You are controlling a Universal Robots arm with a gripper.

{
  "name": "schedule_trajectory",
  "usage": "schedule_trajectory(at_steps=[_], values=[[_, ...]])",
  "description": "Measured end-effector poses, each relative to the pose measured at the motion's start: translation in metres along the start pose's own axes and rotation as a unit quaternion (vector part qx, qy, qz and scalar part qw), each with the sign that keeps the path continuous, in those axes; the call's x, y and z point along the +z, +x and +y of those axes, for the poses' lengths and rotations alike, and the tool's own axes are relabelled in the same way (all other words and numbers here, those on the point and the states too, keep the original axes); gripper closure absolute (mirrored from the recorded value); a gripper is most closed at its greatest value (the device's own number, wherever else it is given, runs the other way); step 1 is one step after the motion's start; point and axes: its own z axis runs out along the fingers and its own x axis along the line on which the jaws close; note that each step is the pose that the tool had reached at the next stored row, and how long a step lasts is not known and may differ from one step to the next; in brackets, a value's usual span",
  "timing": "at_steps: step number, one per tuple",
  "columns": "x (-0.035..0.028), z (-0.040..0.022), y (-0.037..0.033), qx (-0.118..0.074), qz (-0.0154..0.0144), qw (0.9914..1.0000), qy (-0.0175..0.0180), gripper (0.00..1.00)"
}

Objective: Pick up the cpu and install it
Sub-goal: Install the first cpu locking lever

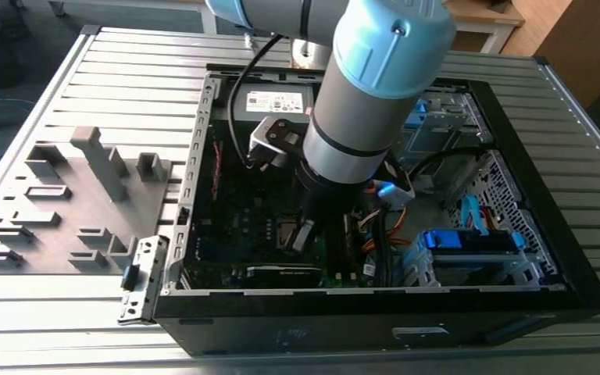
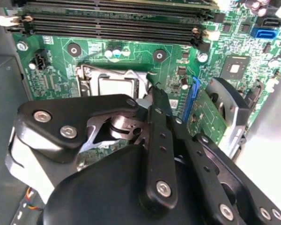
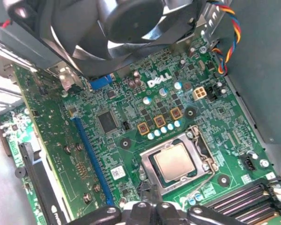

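Observation:
The cpu [image 3: 174,161] is a small square chip with a silver-grey top. It lies flat in the metal-framed socket [image 3: 196,140] on the green motherboard [image 3: 131,117], and in the second wrist view the cpu [image 2: 118,85] sits just beyond the fingertips. My gripper [image 2: 155,91] hangs a little above the board beside the socket. Its black fingers look shut together with nothing between them. In the first wrist view the gripper [image 3: 150,192] sits at the socket's near corner. In the exterior view the gripper [image 1: 302,234] reaches down inside the open computer case [image 1: 550,297].
A black fan [image 3: 126,28] hangs over the board near the socket. Memory slots [image 2: 112,23] run along one side and a blue slot [image 3: 91,154] along another. Cables [image 1: 383,226] and a blue drive bay [image 1: 472,241] fill the case's right. A grey fixture tray [image 1: 71,203] lies at the exterior view's left.

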Motion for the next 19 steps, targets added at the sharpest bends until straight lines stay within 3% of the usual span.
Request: schedule_trajectory(at_steps=[6, 19], values=[[-0.0052, 0.0008, -0.0004, 0.000, -0.0019, 1.00000, -0.0009, 0.89], [-0.0067, 0.0044, -0.0077, 0.000, -0.0021, 1.00000, -0.0011, 0.89]])
